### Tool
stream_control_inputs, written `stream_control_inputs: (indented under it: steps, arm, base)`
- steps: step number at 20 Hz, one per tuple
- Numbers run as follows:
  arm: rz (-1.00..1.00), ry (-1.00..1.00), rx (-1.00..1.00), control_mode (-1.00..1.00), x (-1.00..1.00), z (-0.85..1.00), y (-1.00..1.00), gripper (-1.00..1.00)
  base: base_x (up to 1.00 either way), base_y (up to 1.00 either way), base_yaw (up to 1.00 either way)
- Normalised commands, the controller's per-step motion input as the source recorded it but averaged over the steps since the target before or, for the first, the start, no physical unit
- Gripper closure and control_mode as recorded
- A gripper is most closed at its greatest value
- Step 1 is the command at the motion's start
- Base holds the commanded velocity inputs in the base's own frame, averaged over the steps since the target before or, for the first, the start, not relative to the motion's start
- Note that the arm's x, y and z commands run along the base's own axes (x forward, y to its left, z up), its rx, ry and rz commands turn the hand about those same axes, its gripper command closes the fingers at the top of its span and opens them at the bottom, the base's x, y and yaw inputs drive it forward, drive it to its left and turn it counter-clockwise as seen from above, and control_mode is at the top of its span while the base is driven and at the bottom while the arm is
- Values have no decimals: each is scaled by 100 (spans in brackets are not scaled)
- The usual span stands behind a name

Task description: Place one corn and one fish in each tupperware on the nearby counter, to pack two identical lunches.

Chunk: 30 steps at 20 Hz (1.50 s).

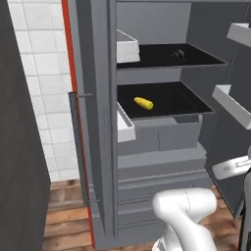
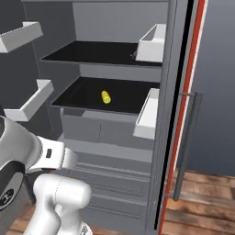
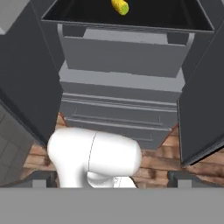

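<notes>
corn (image 3: 120, 6) on fridge shelf (image 3: 175, 19), gripper (image 3: 111, 180) seemingly well below

The white arm (image 1: 188, 215) rises folded from the lower right of the left base view, its elbow (image 2: 18, 147) bends at 8 o'clock in the right base view, and the gripper (image 3: 111, 179) stands wide open, its finger tips (image 3: 181, 178) at 6 o'clock in the hand view.

A corn cob (image 1: 143, 103) lies on the lower shelf (image 1: 181, 100) of the open fridge, drawers (image 1: 162, 188) below it, another shelf (image 1: 157, 56) above.
</notes>
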Motion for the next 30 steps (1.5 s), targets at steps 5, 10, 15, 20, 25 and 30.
stream_control_inputs:
  steps: [5,10,15,20,25,30]
  arm:
    - [0,0,0,100,0,0,0,-100]
    - [0,0,0,100,0,0,0,-100]
    - [0,0,0,100,0,0,0,-100]
    - [0,0,0,100,0,0,0,-100]
    - [-4,2,0,-100,41,11,3,-100]
    - [-7,-2,0,-100,34,49,0,-100]
  base:
    - [71,-18,0]
    - [59,-38,2]
    - [82,-23,2]
    - [85,7,0]
    - [17,2,0]
    - [0,0,0]
